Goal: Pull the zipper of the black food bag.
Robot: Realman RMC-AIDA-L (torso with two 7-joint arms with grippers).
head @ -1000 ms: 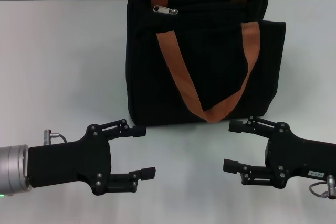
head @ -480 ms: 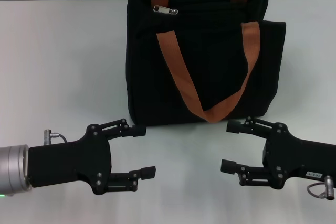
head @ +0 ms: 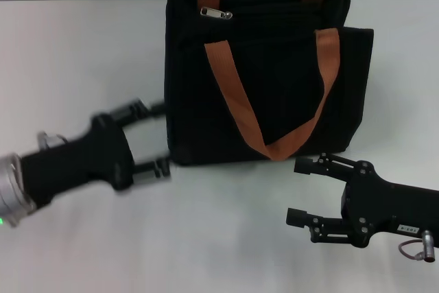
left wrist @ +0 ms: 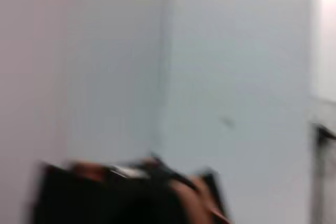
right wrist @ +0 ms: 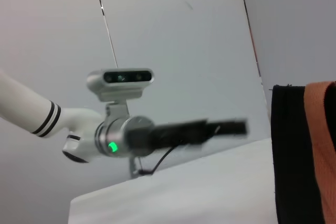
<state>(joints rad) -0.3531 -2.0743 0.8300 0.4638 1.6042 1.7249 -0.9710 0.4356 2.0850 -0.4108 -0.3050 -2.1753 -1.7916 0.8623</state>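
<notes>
Head view: you see the black food bag (head: 264,77) standing upright on the white table (head: 75,53), its front pocket facing you and one orange-brown strap (head: 271,94) looping down its face. The zipper (head: 215,12), a small silver pull tab, lies on the bag's top edge towards its left end, beside the rear strap's left root. Your left gripper (head: 158,138) is at the bag's lower left corner, jaws spread wide and holding nothing, its upper finger near the bag's side and its lower finger just beside the bottom corner; whether either touches the fabric cannot be told. Your right gripper (head: 302,191) hangs low over the table in front of the bag's lower right part, apart from it, jaws wide open and empty. Left wrist view: you see a pale wall and, low in the picture, the bag's dark top (left wrist: 115,198) with a streak of orange strap; no fingers can be made out. Right wrist view: you see the bag's edge (right wrist: 291,156) with an orange strap at one side and, farther off, the left arm (right wrist: 157,135) reaching across with a green light on its wrist.
</notes>
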